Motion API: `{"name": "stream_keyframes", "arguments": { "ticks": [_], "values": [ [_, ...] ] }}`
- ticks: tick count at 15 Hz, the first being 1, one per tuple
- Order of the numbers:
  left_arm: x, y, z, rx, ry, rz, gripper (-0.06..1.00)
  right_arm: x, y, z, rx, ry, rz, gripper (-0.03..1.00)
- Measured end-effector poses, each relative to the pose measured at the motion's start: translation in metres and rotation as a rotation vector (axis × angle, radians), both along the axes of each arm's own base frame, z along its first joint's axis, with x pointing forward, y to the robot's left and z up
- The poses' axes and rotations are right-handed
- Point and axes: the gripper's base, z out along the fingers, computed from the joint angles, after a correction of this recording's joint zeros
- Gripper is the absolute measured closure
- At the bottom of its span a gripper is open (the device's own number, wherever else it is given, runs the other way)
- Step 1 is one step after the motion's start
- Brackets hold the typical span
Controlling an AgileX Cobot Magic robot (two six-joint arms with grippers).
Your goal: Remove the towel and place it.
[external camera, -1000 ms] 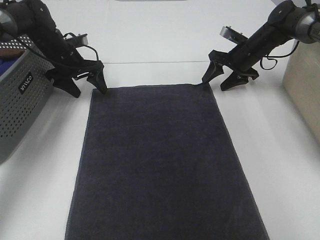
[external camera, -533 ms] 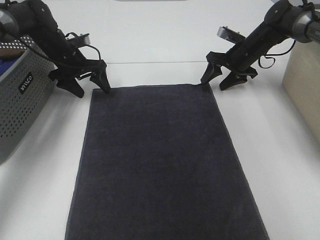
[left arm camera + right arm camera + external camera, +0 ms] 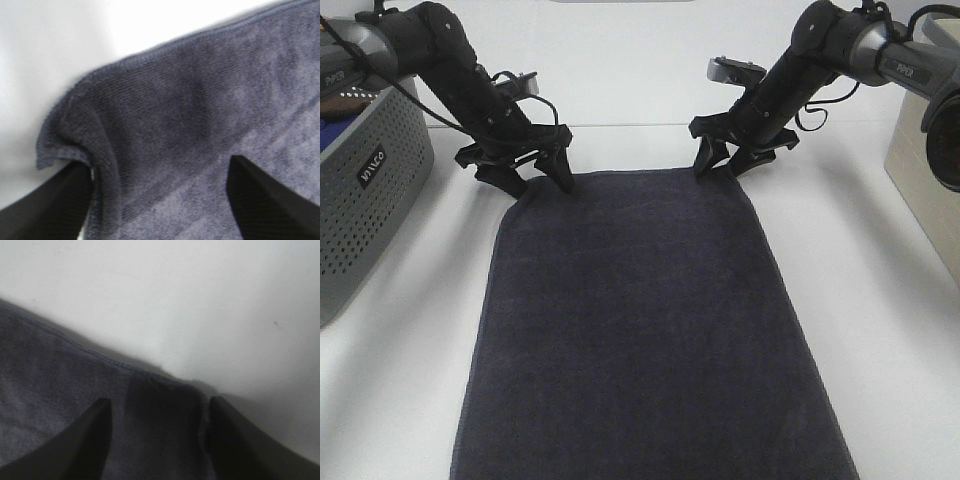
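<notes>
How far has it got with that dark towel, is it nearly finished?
Barely started. Done: both arms have reached the far corners of the towel. In hand: the left claw and the right claw each straddle a corner with jaws apart, and the cloth is bunched at the left one. Left: pinching, lifting the towel off the table and placing it; it lies spread flat.

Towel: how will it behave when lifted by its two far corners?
Probably floppy: the towel puckers at its corner against a finger of the left gripper. Likely sags between two grips, being wide. Looped pile looks grippy; slipping seems unlikely.
</notes>
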Motion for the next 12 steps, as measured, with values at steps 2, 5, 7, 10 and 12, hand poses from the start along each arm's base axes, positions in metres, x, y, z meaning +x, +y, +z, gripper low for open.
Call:
{"name": "stream_keyframes", "arguments": {
  "ticks": [2, 5, 7, 10, 12],
  "values": [
    [0.000, 0.001, -0.004, 0.009, 0.001, 0.001, 0.45, 0.001, -0.003, -0.001, -0.039, -0.009, -0.004, 0.61],
    [0.002, 0.003, -0.008, 0.036, -0.022, -0.012, 0.89, 0.002, -0.006, -0.001, -0.056, -0.020, -0.007, 0.95],
    [0.003, 0.003, -0.008, 0.037, -0.040, -0.019, 0.93, 0.002, -0.007, -0.001, -0.059, -0.021, -0.006, 0.96],
    [0.010, 0.003, -0.002, 0.054, -0.113, -0.019, 0.93, 0.006, -0.008, 0.001, -0.081, -0.073, -0.013, 0.96],
    [0.017, 0.004, 0.007, 0.057, -0.186, -0.003, 0.93, 0.010, -0.011, 0.003, -0.110, -0.118, -0.015, 0.96]
  ]
}}
